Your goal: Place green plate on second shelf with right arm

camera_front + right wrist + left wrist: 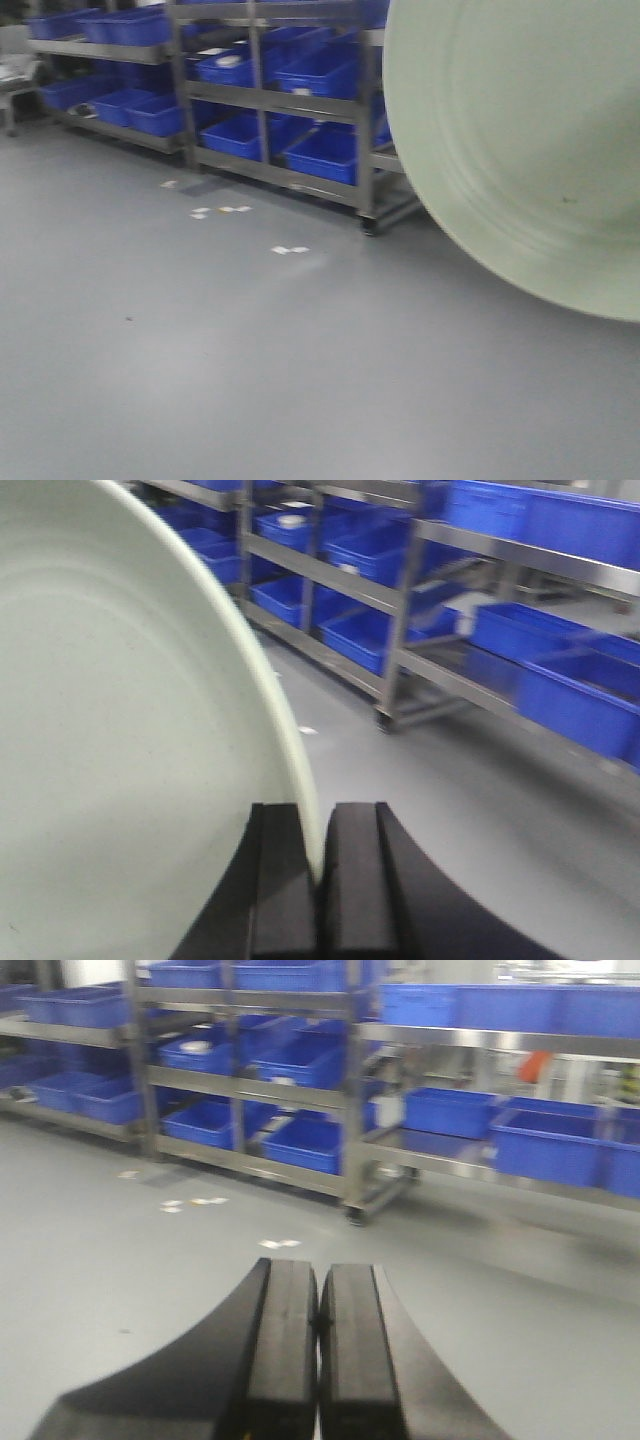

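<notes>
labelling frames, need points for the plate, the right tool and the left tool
plate [120,740], right wrist view, its broad face
right tool [318,830], right wrist view, between fingertips clamping the rim
left tool [318,1290], left wrist view, seam between shut fingertips

The left gripper [318,1268] shows as two matte black fingers [283,1350], each a flat-topped bar with a blunt, squared tip and a straight inner face. Their outer flanks sweep outward in a smooth curve toward the camera, so each finger broadens into a wide base, and a crisp edge divides flat top from curved flank. The right gripper [320,810] has the same build: dull black fingers [356,880] with square tips, straight inner edges and flaring outer sides
</notes>
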### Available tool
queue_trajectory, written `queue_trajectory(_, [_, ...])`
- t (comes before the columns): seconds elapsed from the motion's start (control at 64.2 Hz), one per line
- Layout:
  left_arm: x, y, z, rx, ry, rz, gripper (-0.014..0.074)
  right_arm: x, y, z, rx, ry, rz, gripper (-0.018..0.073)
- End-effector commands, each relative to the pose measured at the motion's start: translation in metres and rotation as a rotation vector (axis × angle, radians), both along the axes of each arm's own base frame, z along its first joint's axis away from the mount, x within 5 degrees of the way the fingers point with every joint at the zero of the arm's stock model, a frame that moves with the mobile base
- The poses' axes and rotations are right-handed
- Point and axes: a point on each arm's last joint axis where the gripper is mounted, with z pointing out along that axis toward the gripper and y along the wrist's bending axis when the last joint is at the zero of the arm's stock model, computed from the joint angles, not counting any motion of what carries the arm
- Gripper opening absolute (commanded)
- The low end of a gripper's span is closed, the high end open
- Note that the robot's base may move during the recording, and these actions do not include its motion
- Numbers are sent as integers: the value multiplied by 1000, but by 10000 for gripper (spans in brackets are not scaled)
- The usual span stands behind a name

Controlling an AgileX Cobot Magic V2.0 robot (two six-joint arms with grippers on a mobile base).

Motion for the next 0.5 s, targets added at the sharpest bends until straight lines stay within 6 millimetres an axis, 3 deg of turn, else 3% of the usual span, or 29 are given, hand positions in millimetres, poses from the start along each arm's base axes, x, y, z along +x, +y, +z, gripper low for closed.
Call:
queue_trajectory(0.0, [0,0,-5,-29,-55,-4,130,0,-1,20,36,-131,-10,58])
queue_trajectory(0.483, [0,0,-5,-29,-55,-4,130,0,-1,20,36,-131,-10,58])
